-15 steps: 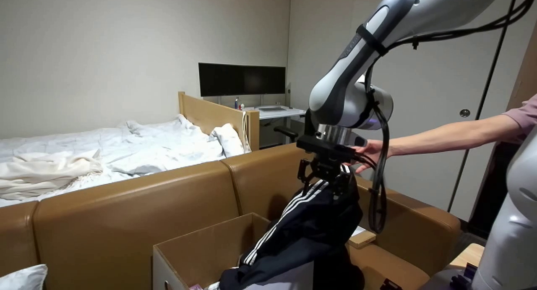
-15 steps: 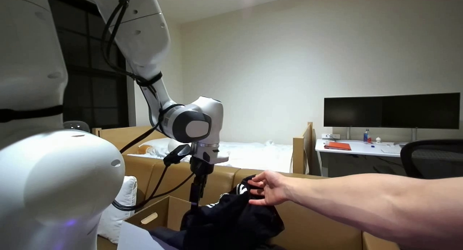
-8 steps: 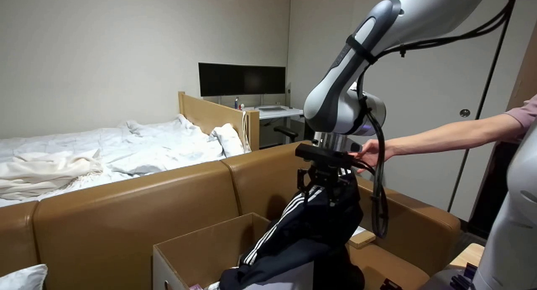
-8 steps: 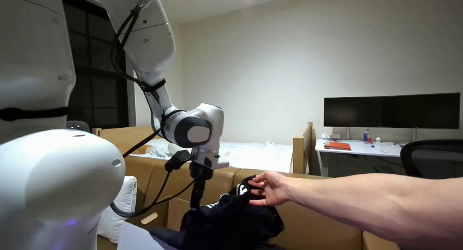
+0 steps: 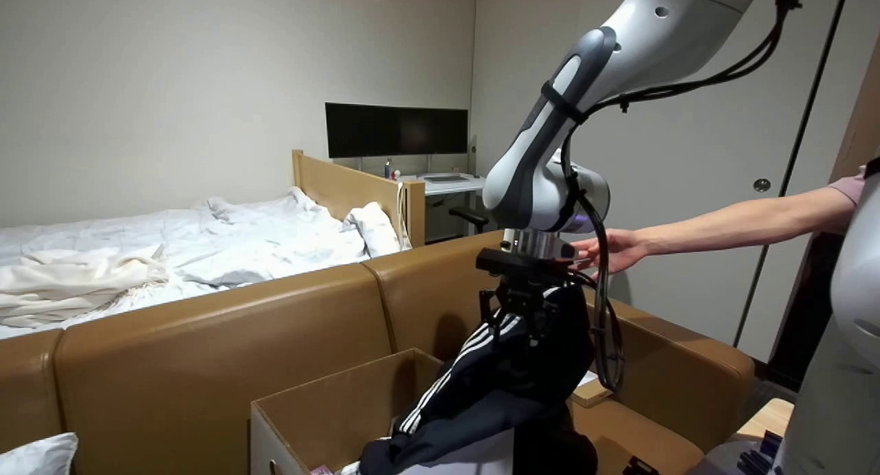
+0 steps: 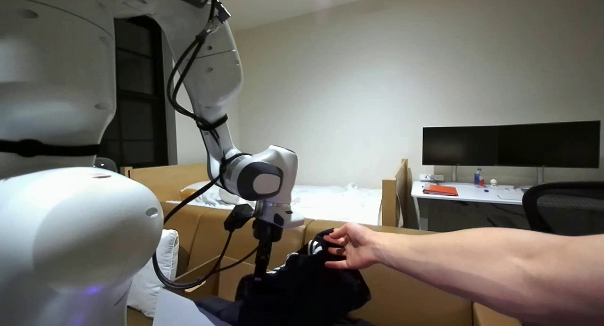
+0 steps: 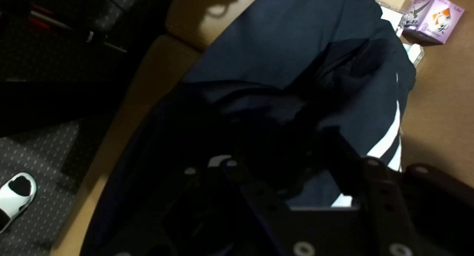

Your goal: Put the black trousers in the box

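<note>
Your gripper (image 5: 514, 337) looks unclenched, its 2 jaws apart at the black trousers (image 5: 533, 379), which drape over the rim of the box (image 5: 350, 410), part hanging outside; too dark to tell how much cloth lies between. Close on a deep fold, mind the person's hand (image 6: 351, 246), then lift high enough to clear the rim.

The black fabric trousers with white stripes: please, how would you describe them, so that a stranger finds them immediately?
Find the long brown leather-like sofa, then, before its backrest, the open cardboard box, brown inside and whitish outside. The black fabric trousers drape over that box's wall. Parallel white stripes set this dark cloth apart from the unstriped sofa and box.
</note>
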Available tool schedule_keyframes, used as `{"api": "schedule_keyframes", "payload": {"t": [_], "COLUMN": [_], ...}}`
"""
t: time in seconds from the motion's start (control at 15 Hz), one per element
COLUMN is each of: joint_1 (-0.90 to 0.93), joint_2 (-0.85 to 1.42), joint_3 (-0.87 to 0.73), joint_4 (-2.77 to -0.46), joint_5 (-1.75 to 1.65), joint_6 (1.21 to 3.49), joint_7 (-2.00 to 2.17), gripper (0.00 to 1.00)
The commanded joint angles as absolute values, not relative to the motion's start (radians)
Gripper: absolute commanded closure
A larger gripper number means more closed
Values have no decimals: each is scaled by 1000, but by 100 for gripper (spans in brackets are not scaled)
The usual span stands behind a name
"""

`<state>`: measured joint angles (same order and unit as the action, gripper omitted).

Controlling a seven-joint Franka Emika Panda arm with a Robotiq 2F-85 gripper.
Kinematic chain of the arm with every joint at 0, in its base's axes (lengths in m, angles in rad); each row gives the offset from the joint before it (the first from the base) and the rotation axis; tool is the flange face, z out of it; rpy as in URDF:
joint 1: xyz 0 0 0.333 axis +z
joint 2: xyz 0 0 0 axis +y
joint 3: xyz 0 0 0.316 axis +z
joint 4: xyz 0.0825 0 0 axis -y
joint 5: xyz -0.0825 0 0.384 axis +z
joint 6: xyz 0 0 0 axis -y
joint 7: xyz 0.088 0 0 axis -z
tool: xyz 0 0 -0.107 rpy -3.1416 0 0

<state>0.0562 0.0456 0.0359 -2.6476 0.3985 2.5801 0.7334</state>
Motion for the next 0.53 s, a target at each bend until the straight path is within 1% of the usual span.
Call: {"api": "schedule_keyframes", "payload": {"t": [0.0, 0.2, 0.27, 0.33, 0.47], "joint_1": [53, 59, 61, 66, 89], "joint_2": [98, 98, 90, 70, 18], "joint_3": [34, 28, 26, 25, 33], "joint_4": [-2586, -2562, -2555, -2552, -2531], "joint_5": [363, 310, 286, 254, 150], "joint_6": [2559, 2548, 2540, 2527, 2491], "joint_7": [713, 738, 749, 766, 829], "gripper": [73, 93, 98, 100, 100]}}
